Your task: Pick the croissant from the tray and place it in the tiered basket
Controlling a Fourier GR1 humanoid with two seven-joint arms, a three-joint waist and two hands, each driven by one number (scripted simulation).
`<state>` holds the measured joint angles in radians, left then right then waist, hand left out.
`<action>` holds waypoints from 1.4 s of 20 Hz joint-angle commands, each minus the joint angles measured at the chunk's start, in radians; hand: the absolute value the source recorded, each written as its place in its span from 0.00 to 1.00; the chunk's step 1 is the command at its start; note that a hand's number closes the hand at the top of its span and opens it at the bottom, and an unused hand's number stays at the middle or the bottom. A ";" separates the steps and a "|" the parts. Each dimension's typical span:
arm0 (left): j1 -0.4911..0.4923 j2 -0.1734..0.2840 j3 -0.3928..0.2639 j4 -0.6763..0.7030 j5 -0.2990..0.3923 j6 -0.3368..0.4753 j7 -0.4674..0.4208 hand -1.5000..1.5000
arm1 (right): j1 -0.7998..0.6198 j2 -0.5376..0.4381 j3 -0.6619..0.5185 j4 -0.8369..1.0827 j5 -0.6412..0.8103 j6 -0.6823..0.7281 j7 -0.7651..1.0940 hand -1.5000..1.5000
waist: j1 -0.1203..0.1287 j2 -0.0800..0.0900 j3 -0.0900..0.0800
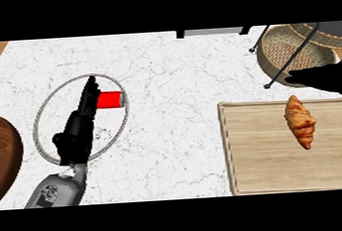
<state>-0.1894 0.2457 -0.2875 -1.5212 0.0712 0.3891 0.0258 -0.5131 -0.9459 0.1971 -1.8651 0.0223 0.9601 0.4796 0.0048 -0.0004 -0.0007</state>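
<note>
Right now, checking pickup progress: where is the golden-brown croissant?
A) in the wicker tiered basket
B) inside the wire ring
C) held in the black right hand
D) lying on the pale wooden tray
D: the golden-brown croissant lies on the pale wooden tray, untouched by the black right hand.

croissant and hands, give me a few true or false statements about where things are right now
1. The croissant lies on the wooden tray. True.
2. The right hand holds the croissant. False: it is above the tray's far edge, apart from the croissant.
3. The croissant is in the tiered basket. False: the croissant is on the tray.
4. The left hand shows at the view's left, fingers straight, over a wire ring with a red cup. True.
</note>
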 commanded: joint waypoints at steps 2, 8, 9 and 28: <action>0.000 -0.037 -0.009 0.034 -0.048 0.020 -0.008 0.50 | -0.062 0.012 0.011 0.011 -0.058 0.111 0.157 0.00 | -0.003 -0.001 -0.001; 0.011 -0.021 0.039 -0.004 -0.012 -0.050 -0.015 0.50 | 0.043 0.003 0.019 0.022 0.193 0.093 -0.035 0.00 | 0.001 0.002 0.001; 0.025 0.017 0.074 -0.028 0.014 -0.087 -0.006 0.50 | 0.087 -0.004 0.000 -0.034 0.186 0.088 -0.018 0.00 | -0.004 0.000 0.001; 0.002 -0.089 0.070 -0.001 -0.110 -0.066 0.010 0.50 | 0.124 0.066 0.154 0.037 0.708 -0.101 -0.358 0.00 | -0.002 0.001 0.001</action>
<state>-0.1777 0.1668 -0.2232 -1.5232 -0.0186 0.3262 0.0321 -0.4332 -0.9193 0.3248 -1.8334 0.6227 0.9322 0.1397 0.0060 0.0013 0.0003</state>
